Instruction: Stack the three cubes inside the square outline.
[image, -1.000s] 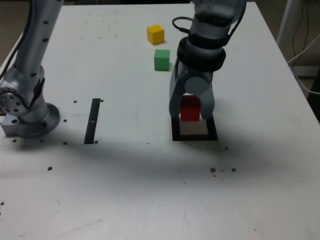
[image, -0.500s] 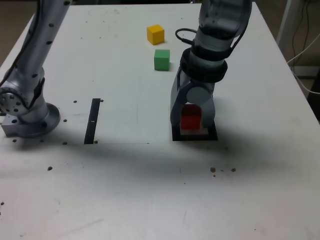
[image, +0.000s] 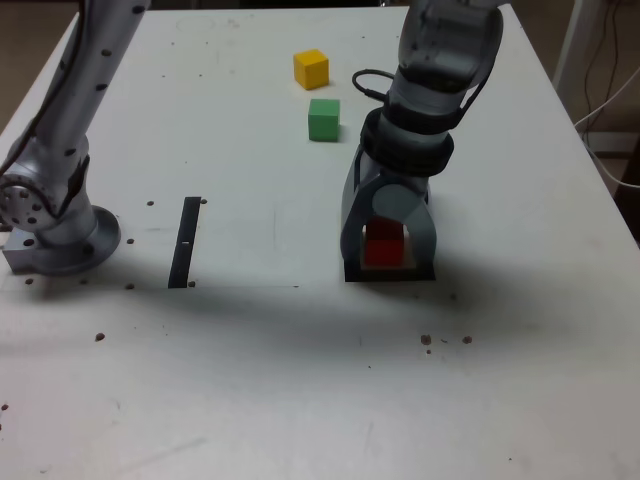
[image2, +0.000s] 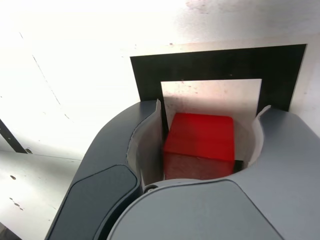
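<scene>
The wrist view shows the claw wide around the red cube (the exterior seemingly hides the gap).

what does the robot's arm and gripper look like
The arm is silver-grey and tubular, with dark spots, a black band near the wrist and a thin black cable. The gripper has smooth, curved grey jaws, one looking darker in the wrist view, with pale inner faces.

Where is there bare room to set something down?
Between the black strip and square outline; also the near tabletop below both in the exterior view. Crowded: the outline, with gripper and red cube; green and yellow cubes sit close.
</scene>
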